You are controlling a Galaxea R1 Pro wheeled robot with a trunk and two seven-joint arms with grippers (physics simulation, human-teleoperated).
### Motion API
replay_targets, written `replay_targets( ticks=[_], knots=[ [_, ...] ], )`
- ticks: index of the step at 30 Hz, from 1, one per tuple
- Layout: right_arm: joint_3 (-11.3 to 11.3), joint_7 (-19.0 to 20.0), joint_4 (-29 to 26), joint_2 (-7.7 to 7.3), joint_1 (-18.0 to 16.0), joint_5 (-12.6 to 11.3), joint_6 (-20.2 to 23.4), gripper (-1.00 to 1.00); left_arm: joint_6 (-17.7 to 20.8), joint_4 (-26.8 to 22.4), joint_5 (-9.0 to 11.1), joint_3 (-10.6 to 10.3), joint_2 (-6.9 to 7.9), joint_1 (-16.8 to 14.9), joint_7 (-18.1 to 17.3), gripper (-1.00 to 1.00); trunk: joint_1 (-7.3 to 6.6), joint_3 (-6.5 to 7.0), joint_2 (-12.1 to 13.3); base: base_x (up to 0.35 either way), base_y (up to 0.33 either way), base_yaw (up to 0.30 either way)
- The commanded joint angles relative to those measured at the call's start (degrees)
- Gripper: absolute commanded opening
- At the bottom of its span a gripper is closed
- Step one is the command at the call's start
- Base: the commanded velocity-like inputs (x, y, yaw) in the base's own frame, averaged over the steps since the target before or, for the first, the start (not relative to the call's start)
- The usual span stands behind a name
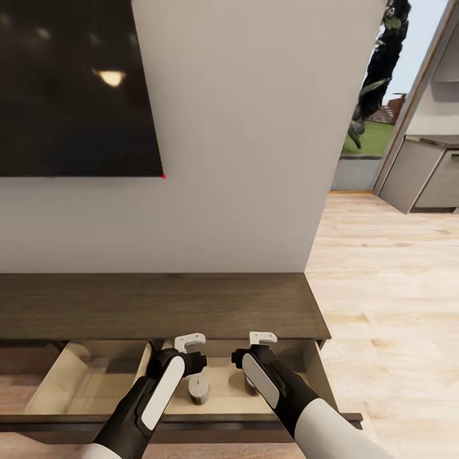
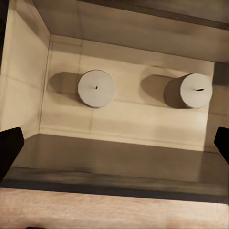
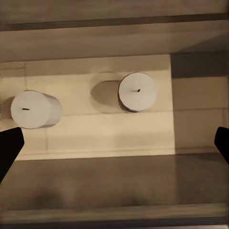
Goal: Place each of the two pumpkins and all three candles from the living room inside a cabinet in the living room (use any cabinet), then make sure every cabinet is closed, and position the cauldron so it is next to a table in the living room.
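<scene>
Two candles (image 2: 97, 88) stand stowed in the open cabinet (image 1: 159, 306) drawer; both grippers' (image 1: 190, 342) jaws hang released, empty, above it.

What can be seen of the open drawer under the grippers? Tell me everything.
The open drawer belongs to the long dark brown wood cabinet below the wall screen. It is pulled out toward the robot, with a dark front edge and pale beige walls and floor. Two short grey candles stand upright on its floor, apart from each other. Both grippers hang above it, open and touching nothing.
</scene>
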Motion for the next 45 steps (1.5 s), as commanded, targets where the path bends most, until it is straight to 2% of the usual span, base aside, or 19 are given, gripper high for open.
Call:
replay_targets(
  ticks=[1, 22, 33, 41, 45],
  knots=[
    [0.0, 0.0, 0.0, 0.0, 0.0, 0.0, 0.0, 1.0, 0.0, 0.0, 0.0, 0.0, 0.0, 0.0, 0.0, 1.0, -0.23, 0.18, 0.4, 0.0, 0.0, 0.0],
    [0.0, -0.1, 0.0, 0.0, 0.0, 0.1, 0.0, 1.0, 0.9, 0.0, 0.0, 0.1, 0.03, 0.0, 0.0, 1.0, -4.84, 3.95, 8.8, 0.0, 0.0, 0.0],
    [0.0, -0.1, 0.0, 0.0, 0.0, 0.1, 0.0, 1.0, 2.7, 0.0, 0.0, 2.4, 0.03, -0.5, 0.0, 1.0, -7.25, 5.93, 13.3, 0.0, 0.0, 0.115],
    [0.0, -0.2, 0.0, 0.0, 0.0, 0.1, 0.0, 1.0, 5.0, 0.0, 0.1, 6.0, 0.01, -0.6, 0.0, 1.0, -7.25, 5.93, 13.3, 0.0, 0.0, 0.274],
    [0.0, -0.2, 0.0, 0.0, 0.0, 0.1, 0.0, 1.0, 5.5, 0.0, 0.1, 6.6, 0.0, -0.7, 0.0, 1.0, -7.25, 5.93, 13.3, 0.0, 0.0, 0.29]
  ],
)
